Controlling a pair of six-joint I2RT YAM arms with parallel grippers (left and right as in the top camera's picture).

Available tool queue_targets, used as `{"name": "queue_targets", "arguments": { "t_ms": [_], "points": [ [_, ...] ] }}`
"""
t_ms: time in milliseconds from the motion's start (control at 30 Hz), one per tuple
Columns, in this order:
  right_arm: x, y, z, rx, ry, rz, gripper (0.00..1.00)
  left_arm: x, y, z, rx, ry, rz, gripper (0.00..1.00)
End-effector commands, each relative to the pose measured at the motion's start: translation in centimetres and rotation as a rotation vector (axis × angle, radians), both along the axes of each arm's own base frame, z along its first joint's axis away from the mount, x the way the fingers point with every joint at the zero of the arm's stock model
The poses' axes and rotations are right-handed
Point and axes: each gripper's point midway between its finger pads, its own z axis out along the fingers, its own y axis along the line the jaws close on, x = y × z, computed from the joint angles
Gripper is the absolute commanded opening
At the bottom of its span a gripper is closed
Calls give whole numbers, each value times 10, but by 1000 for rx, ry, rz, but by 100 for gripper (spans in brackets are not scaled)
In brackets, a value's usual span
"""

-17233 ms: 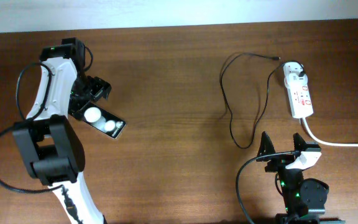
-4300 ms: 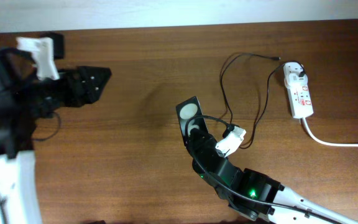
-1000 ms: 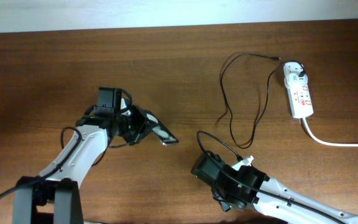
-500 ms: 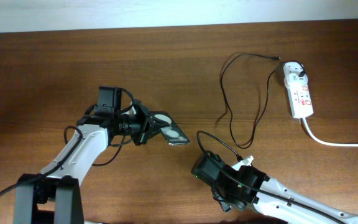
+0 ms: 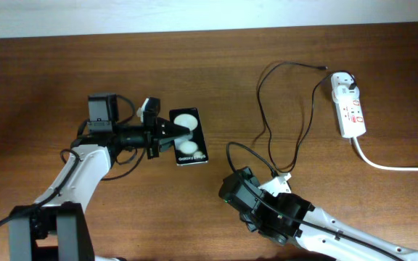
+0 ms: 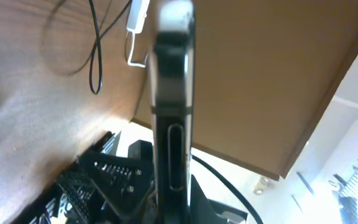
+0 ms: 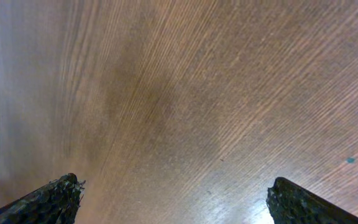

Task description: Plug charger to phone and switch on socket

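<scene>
Phone (image 5: pixel 191 145) is clamped by its left edge in the left gripper (image 5: pixel 171 133), glossy face up toward the overhead camera, lettering readable. In the left wrist view it shows edge-on, upright between the fingers. The jaws are closed tight on it.

Right gripper (image 7: pixel 176 200) is spread wide with nothing between the fingertips (image 7: pixel 50 198), only bare table (image 7: pixel 185 93) below.

Charger (image 5: pixel 265 109) lies in loose loops to the right of the phone, well apart from it. Its connector tip (image 5: pixel 324 69) lies near its white adapter (image 5: pixel 345 81), which sits at the far end of the socket (image 5: pixel 352 112). Thick white cord (image 5: pixel 394 167) trails off to the right. Right arm (image 5: pixel 267 210) lies in front of the cable loops, its own black cable arching close to them.
</scene>
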Motion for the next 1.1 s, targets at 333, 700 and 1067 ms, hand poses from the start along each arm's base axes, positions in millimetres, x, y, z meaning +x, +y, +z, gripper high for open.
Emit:
{"name": "queue_targets", "arguments": {
  "t_ms": [333,700,1067],
  "points": [
    [51,-65,107,-531,-175,363,91,-11,-2,6,-50,59,-42,0],
    [216,-145,50,-545,-159,214,91,-3,0,-6,21,59,10,0],
    [369,-126,-42,-560,-275,211,85,-2,0,-8,33,60,18,0]
  ]
}}
